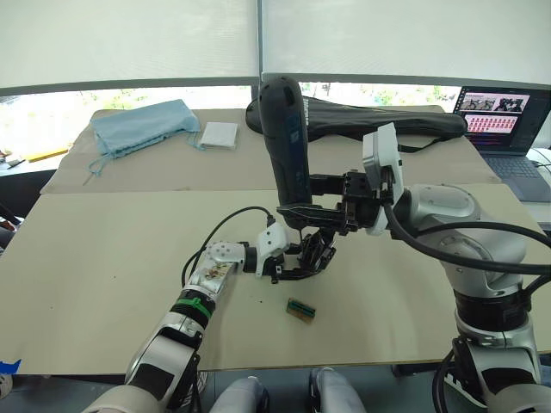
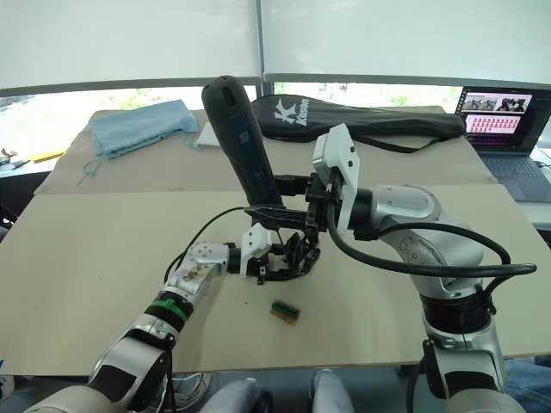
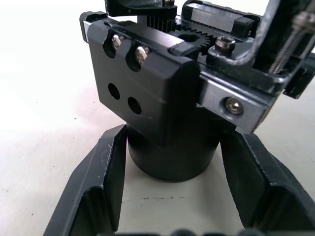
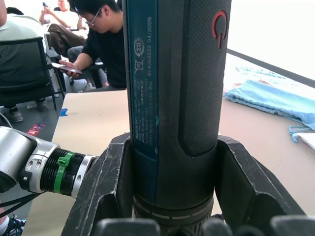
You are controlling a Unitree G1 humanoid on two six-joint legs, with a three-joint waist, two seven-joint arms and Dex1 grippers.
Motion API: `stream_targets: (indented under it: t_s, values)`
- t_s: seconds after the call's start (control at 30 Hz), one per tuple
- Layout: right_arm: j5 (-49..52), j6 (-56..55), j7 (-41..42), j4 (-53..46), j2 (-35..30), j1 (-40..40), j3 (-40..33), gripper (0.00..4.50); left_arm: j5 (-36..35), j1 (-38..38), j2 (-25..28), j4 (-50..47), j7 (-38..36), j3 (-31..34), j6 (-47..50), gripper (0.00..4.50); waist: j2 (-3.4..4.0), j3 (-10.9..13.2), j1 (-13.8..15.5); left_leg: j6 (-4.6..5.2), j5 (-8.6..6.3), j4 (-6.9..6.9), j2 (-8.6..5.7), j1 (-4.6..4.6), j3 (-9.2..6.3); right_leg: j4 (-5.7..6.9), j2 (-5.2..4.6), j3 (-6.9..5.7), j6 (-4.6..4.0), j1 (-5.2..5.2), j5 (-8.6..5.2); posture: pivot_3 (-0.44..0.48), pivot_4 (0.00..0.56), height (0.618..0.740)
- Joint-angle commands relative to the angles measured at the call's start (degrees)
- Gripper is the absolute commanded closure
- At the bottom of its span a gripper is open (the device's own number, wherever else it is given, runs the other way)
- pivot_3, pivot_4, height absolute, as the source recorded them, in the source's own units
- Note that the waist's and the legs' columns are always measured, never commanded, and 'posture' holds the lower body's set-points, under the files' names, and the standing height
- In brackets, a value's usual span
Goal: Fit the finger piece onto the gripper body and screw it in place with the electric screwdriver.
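The left hand (image 1: 297, 262) sat low on the table (image 1: 103, 258), its 2 fingers (image 3: 98, 187) closed around the round base of the gripper body (image 3: 152, 98) and holding it just off the surface. In the left wrist view, 2 screws showed at the top of the body's black front block, with 2 empty holes below them. I could not tell for certain whether that block was the finger piece already seated.

The right hand (image 1: 301, 211) gripped the electric screwdriver (image 1: 286, 138) near its lower end, its fingers (image 4: 106, 191) tight on either side of the barrel. The tool's long axis ran steeply — heavy top leaning away toward the far side of the table, tip pointing down at the gripper body directly beneath it. The tip itself was hidden among the black parts, so contact with a screw could not be confirmed.

The next move likely depends on that vertical line — bit over screw head, body held steady below. A small green-and-tan block (image 1: 300, 310) lay on the table just in front of the hands.
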Motion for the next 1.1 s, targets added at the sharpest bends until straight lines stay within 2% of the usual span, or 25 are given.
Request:
stream_targets:
  t_s: [0.03, 0.57, 0.8, 1.1]
  values:
    - [1.9, -0.8, 0.2, -2.4, -0.5, -0.9, -2.1, 2.62, -0.5, -1.8, -0.4, -0.9, 0.1, 0.8, -0.5, 2.2, 0.0, 0.0, 0.0, 0.0, 0.0, 0.0, 0.0, 0.0, 0.0, 0.0, 0.0, 0.0, 0.0, 0.0, 0.0, 0.0, 0.15, 0.736]
    - [3.1, -0.9, -0.2, -3.0, -1.4, -0.7, -2.3, 2.62, -0.5, -2.3, -0.6, -0.1, 0.1, 1.0, -0.9, 2.2, 0.0, 0.0, 0.0, 0.0, 0.0, 0.0, 0.0, 0.0, 0.0, 0.0, 0.0, 0.0, 0.0, 0.0, 0.0, 0.0, 0.15, 0.736]
    - [-0.4, -3.7, 0.2, -2.2, -1.3, 0.2, -0.8, 2.62, -0.5, -2.3, -0.8, -0.3, 0.0, 1.0, -0.8, 2.2, 0.0, 0.0, 0.0, 0.0, 0.0, 0.0, 0.0, 0.0, 0.0, -0.01, 0.0, 0.0, 0.01, 0.0, 0.0, 0.0, 0.15, 0.736]
    - [7.8, 2.8, -2.7, -3.3, -0.7, -3.2, -4.1, 2.62, -0.5, -2.0, -0.6, -0.5, 0.2, 1.0, -0.8, 2.2, 0.0, 0.0, 0.0, 0.0, 0.0, 0.0, 0.01, -0.01, 0.0, 0.0, 0.0, 0.01, 0.01, -0.02, 0.0, 0.0, 0.15, 0.736]
